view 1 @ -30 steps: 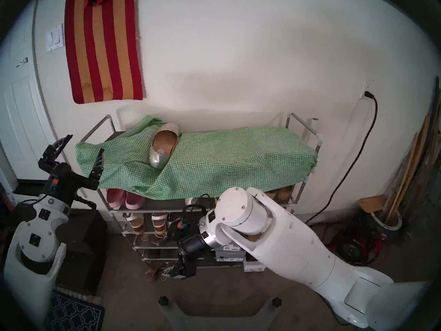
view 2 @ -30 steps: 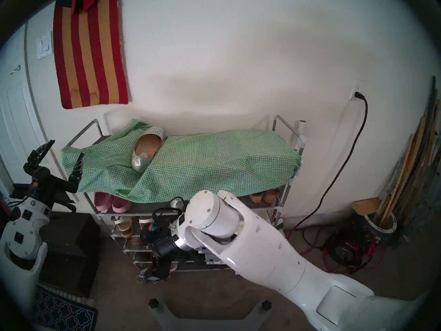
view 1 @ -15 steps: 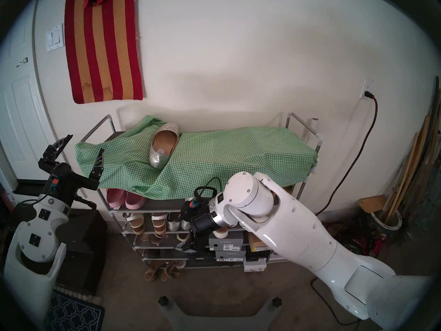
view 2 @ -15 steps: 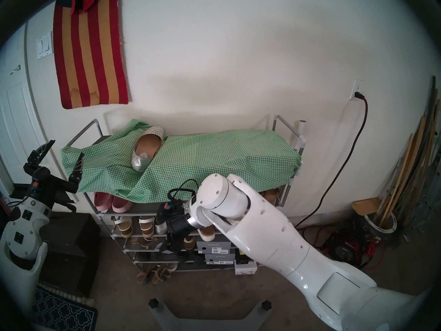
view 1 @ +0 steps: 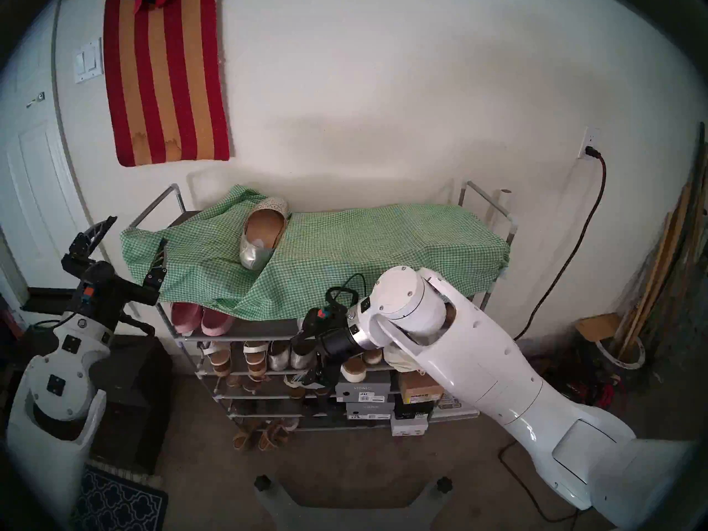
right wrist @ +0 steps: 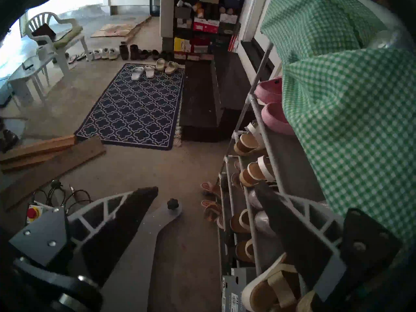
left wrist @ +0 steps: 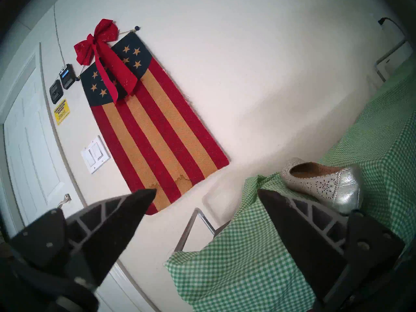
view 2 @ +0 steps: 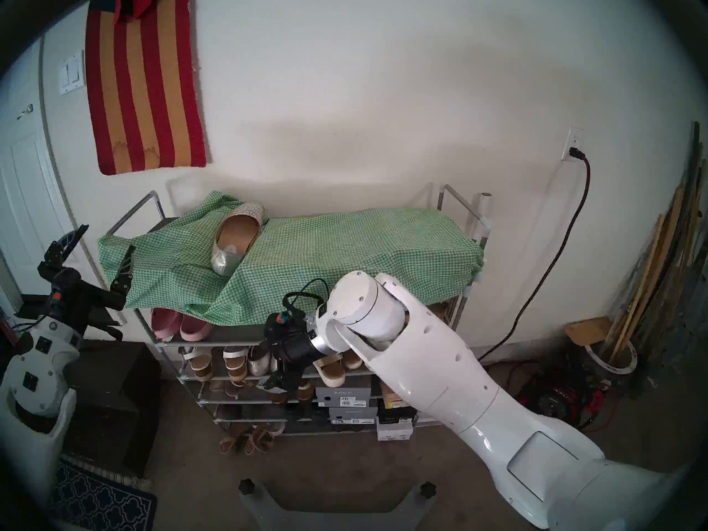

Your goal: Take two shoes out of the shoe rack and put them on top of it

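Both arms [view 1: 479,369] have glossy white housings with small screws and black square markings. Each wrist [view 1: 339,340] comprises a silver ring, black cylinder and looped black cable. Gripper fingers [left wrist: 117,226] are black, triangular, with grey trusswork.

A green checked cloth [view 1: 344,250] lies spread and rumpled over a top shelf. Below it stand pink slip-ons [view 1: 201,319], white-strapped sandals [view 1: 233,359] and plain silver flats [view 1: 285,356]; grey shoe boxes [view 1: 364,398] sit lower down. A striped flag [view 1: 164,78] hangs on the wall beside a light switch [view 1: 89,61]. A patterned blue rug [right wrist: 135,106] covers the floor.
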Controlling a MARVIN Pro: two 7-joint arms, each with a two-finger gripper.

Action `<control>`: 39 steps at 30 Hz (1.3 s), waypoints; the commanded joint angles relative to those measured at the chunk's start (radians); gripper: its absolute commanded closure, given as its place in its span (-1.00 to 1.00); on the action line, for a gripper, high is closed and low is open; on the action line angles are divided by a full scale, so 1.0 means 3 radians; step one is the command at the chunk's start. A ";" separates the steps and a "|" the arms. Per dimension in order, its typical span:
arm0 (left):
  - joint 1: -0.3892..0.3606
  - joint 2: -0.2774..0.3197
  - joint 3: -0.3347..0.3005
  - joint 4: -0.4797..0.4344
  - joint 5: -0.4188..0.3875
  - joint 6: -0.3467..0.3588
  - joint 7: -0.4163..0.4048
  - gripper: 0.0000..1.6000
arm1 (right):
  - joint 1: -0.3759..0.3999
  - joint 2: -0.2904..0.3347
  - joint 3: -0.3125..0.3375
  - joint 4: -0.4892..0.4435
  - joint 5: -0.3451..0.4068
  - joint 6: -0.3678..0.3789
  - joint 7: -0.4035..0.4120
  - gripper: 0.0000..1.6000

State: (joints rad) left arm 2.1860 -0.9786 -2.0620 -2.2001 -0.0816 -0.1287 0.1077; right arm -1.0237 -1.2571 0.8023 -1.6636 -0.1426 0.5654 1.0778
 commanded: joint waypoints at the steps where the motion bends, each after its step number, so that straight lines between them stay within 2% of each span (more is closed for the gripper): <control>1: -0.0004 0.0006 -0.0004 -0.0018 0.0008 0.0007 0.0001 -1.00 | -0.0025 -0.0047 -0.0008 -0.0028 0.0025 -0.0034 -0.0011 -1.00; 2: -0.0004 0.0006 -0.0004 -0.0018 0.0008 0.0007 0.0001 -1.00 | -0.0025 -0.0047 -0.0008 -0.0028 0.0025 -0.0035 -0.0012 -1.00; 4: -0.0004 0.0005 -0.0004 -0.0017 0.0008 0.0006 0.0000 -1.00 | -0.0056 0.0045 -0.0039 -0.0162 0.0101 0.0025 0.0166 -1.00; 7: -0.0005 0.0005 -0.0004 -0.0017 0.0008 0.0005 -0.0001 -1.00 | -0.0104 0.0151 -0.0102 -0.0259 0.0067 0.0099 0.0216 -1.00; 13: -0.0005 0.0004 -0.0004 -0.0018 0.0009 0.0006 -0.0001 -1.00 | -0.0145 0.0183 -0.0098 -0.0170 -0.0015 0.0040 0.0085 -1.00; 20: -0.0006 0.0003 -0.0004 -0.0017 0.0009 0.0005 -0.0003 -1.00 | -0.0054 0.0036 -0.0060 0.0166 -0.0100 -0.0103 -0.0103 -1.00; 39: -0.0007 0.0001 -0.0005 -0.0016 0.0008 0.0002 -0.0006 -1.00 | 0.0409 -0.0634 -0.0063 0.1447 -0.0298 -0.0530 -0.0551 -1.00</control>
State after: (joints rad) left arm 2.1858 -0.9806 -2.0622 -2.2004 -0.0815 -0.1292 0.1055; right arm -0.9664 -1.3461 0.7860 -1.3387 -0.2262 0.4520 0.9525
